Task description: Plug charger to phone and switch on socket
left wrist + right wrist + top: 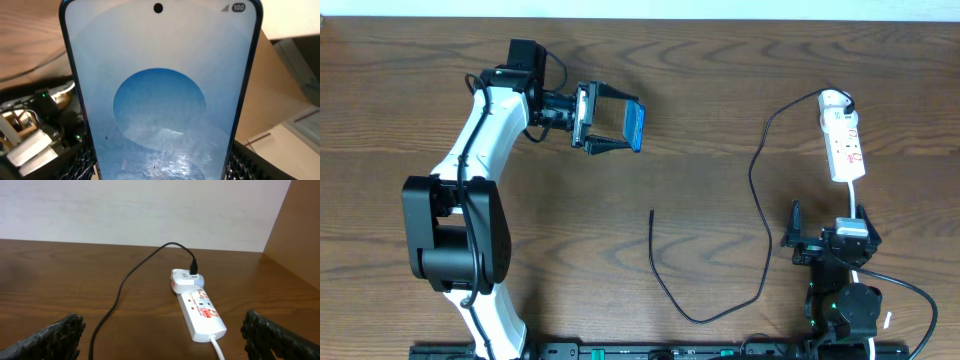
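Note:
My left gripper (623, 122) is shut on the phone (633, 125), holding it on edge above the middle of the table. In the left wrist view its blue screen (160, 100) fills the frame, and the fingers (248, 163) press both long edges. The charger's black cable (766, 255) runs from a white adapter on the socket (842, 135), loops toward the front, and ends in a free tip (652, 212) lying mid-table. My right gripper (828, 222) stands open just short of the socket's near end. In the right wrist view, socket (200, 312) and cable (125, 282) lie ahead of its fingers (50, 340).
The socket's thick white cord (217, 347) runs back between my right fingers toward the arm's base. A brown cardboard panel (295, 240) stands at the right of the table. Bare wooden tabletop (720, 80) separates the phone from the socket.

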Motion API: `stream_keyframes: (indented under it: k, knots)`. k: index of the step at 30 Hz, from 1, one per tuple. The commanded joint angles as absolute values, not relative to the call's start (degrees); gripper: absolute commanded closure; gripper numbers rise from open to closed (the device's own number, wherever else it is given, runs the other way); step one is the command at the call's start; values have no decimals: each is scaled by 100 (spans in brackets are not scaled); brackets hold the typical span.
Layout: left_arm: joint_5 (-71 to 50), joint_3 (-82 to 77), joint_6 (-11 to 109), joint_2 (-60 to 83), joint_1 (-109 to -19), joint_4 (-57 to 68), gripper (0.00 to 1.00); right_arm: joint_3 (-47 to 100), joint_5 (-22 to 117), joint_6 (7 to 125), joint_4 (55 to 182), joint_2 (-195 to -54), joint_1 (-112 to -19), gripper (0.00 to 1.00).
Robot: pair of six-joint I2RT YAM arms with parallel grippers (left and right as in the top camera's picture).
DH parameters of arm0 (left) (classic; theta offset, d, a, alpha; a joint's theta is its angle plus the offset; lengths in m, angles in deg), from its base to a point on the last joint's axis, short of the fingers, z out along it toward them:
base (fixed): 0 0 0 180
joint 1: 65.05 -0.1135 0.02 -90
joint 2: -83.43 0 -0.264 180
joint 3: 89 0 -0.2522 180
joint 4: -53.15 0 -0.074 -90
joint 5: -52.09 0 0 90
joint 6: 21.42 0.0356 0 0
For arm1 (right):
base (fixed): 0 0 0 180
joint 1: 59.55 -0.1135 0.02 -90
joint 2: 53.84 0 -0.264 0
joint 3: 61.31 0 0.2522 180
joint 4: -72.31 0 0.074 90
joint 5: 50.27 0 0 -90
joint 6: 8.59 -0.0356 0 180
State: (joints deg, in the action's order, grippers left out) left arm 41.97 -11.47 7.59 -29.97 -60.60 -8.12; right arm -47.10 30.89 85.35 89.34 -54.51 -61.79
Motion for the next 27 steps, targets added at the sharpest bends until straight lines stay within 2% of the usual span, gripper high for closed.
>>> stream_keyframes:
  k: [1, 5, 20, 27]
  knots:
    - [3956, -1156, 1249, -2809, -6075, -803, 93, -4724, 3025, 8465, 8947, -5414, -6222, 1]
    - [3593, -1156, 1996, -2809, -6073, -803, 93, -4724, 3025, 8465, 8947, -5414, -6222, 1]
    - [3596, -1156, 4134, -2809, -6075, -803, 93, -4724, 3027, 8465, 8949, -5414, -6222, 1]
    - [3593, -1156, 4405, -2809, -6075, -803, 93, -4724, 3027, 8465, 8947, -5414, -6222, 1]
